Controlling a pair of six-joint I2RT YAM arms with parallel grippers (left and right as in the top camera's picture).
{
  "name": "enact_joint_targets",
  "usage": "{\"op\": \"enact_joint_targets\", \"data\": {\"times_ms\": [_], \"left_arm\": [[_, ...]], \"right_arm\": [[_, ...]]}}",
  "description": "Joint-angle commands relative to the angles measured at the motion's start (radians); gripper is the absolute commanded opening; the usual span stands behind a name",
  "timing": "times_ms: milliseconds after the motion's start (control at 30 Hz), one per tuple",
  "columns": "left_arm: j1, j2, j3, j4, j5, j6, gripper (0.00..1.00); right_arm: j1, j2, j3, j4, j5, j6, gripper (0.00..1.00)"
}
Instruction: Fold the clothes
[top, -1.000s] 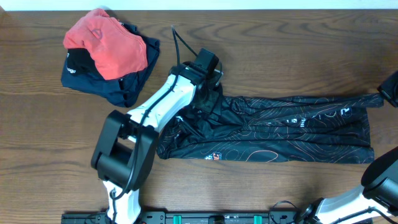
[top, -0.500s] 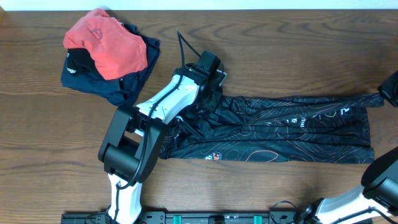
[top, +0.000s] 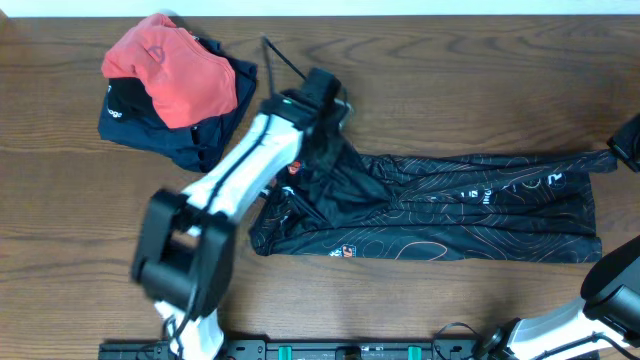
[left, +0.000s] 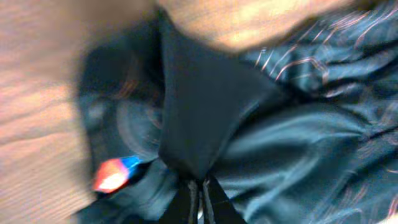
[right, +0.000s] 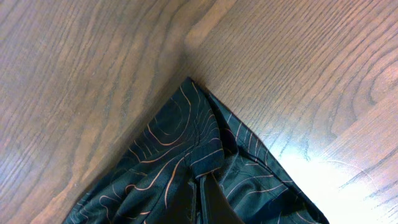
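Black jersey (top: 470, 205) lies stretched along the bench (top: 450, 80), folding seemingly barely begun; left jaws and right jaws each clench its cloth.

White arm (top: 245, 165), black cable (top: 280, 60)

The black jersey (top: 470, 210) lies stretched lengthwise across the brown desk (top: 450, 70), thin orange contour lines running over it and a small coloured logo (top: 347, 252) near its lower left edge. My left claw (top: 325, 125) sits at its upper left end, where the cloth gathers into wrinkled folds against it. My white left arm (top: 250, 165) slants down from there, blurred at the elbow. My right claw (top: 625, 150) meets the jersey's upper right corner at the frame's edge. Well apart, upper left, a coral-red garment (top: 170, 70) lies heaped on a navy garment (top: 195, 140).
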Motion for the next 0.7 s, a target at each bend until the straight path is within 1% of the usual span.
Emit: {"op": "enact_joint_targets", "data": {"times_ms": [0,267,567,667], "left_arm": [[0.01,-0.055,0.028,-0.049,-0.03,0.014,0.06],[0.01,-0.056,0.028,-0.23,-0.03,0.014,0.06],[0.01,-0.056,0.024,-0.331,-0.034,0.014,0.06],[0.01,-0.056,0.024,-0.348,-0.034,0.014,0.09]], "right_arm": [[-0.009,-0.018,0.007,0.001,0.01,0.007,0.01],[-0.009,-0.018,0.007,0.006,0.011,0.006,0.01],[-0.009,-0.018,0.007,-0.01,0.042,0.006,0.01],[-0.009,-0.018,0.007,-0.035,0.048,0.005,0.03]]}}
